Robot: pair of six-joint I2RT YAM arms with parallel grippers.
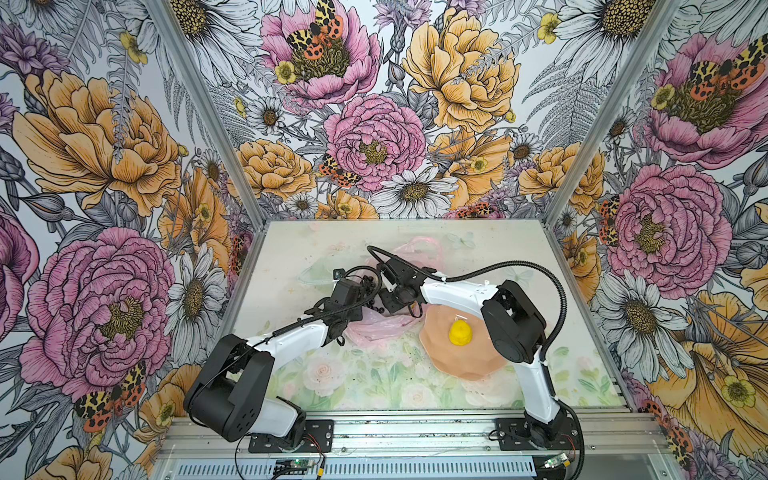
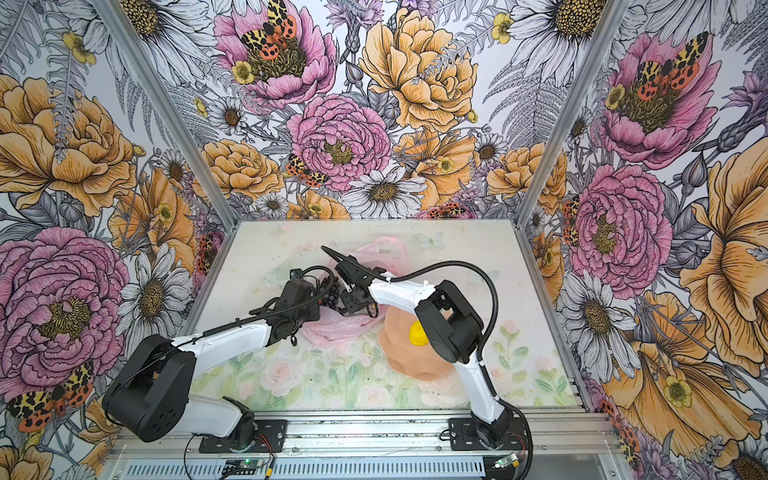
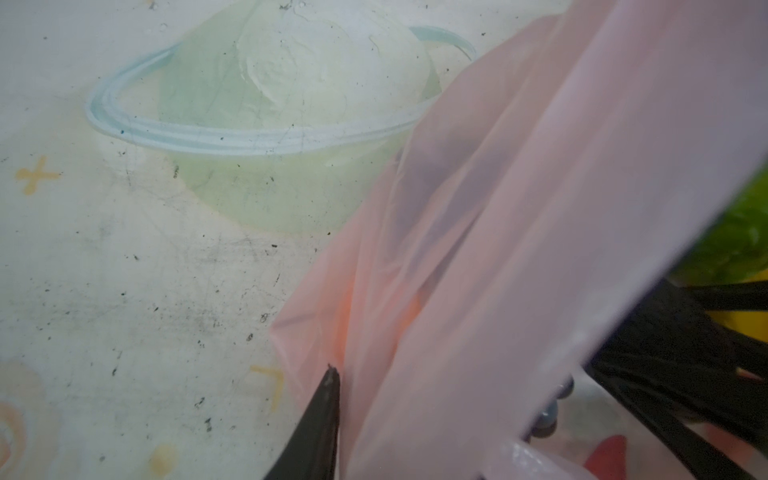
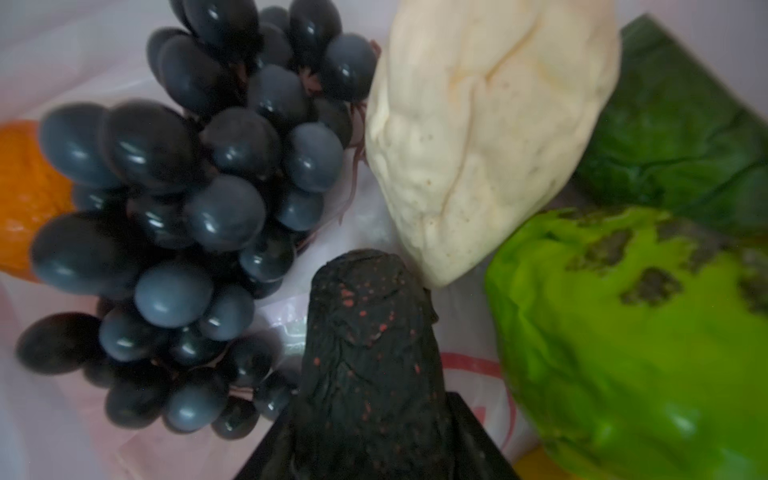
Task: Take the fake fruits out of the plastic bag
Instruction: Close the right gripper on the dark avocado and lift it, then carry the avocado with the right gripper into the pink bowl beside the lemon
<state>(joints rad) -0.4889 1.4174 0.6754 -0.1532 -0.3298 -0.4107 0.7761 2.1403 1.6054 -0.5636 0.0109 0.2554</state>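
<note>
Bag (image 1: 376, 330) lies crumpled at frame centre in both top views, on the table (image 1: 286, 266), with both arms meeting over it. Lemon (image 1: 459, 332) is out of the bag, sitting on the peach dish (image 1: 465, 370) right of centre and well apart from both grippers. Left gripper (image 1: 365, 293) is at the bag's left side. The left wrist view shows one black finger (image 3: 322, 419) just beside a raised sheet of pink film. The other finger is hidden behind the film, so I cannot tell whether the jaws are apart or pinching the bag. Right gripper (image 4: 370, 432) is down inside the bag's mouth. Its two fingers (image 4: 471, 419) stand on either flank of a black fruit (image 4: 365, 324), pebbled with red specks, and appear to be clamped against it, though focus is soft there. Around it, all lying on the bag film: grapes (image 4: 187, 208) are just beside the black fruit on one side. Orange (image 4: 29, 199) is beyond the grapes and touching them. Pear (image 4: 490, 124) has its narrow end touching the black fruit's tip. Bright green fruit (image 4: 623, 332) is near on the opposite side, apart from the fingers. Dark green fruit (image 4: 685, 124) sits behind the pear and the bright green fruit. Red print (image 4: 469, 361) on the film shows between the black fruit and the bright green fruit. In a top view the grapes (image 2: 330, 291) show between the two wrists.
</note>
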